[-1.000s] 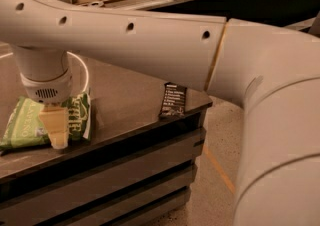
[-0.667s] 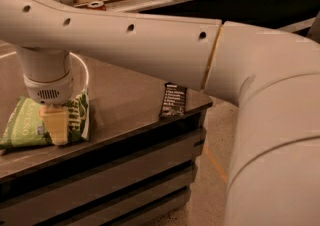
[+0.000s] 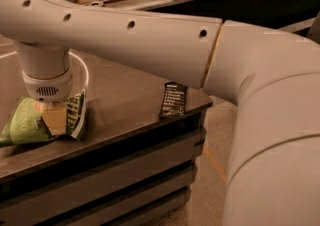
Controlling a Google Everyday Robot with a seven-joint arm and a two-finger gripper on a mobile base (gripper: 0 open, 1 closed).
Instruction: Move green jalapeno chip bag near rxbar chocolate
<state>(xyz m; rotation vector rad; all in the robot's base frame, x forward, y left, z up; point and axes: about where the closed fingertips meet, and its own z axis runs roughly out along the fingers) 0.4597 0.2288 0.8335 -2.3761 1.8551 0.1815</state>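
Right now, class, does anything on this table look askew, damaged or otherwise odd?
Two things stand out. The green jalapeno chip bag, at the left of the table, looks crumpled and bunched up where the gripper meets it. The rxbar chocolate sits skewed, right by the table's right edge. Nothing has spilled.

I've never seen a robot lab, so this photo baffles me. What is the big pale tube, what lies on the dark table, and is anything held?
The pale tube is a robot's single arm, crossing the one camera view from the right. At its end the gripper, its grasping tool, is down on a crinkly light-green chip bag at the left of the dark table. A small black-wrapped bar with white text lies apart, near the table's right edge. The bag is actually gripped.
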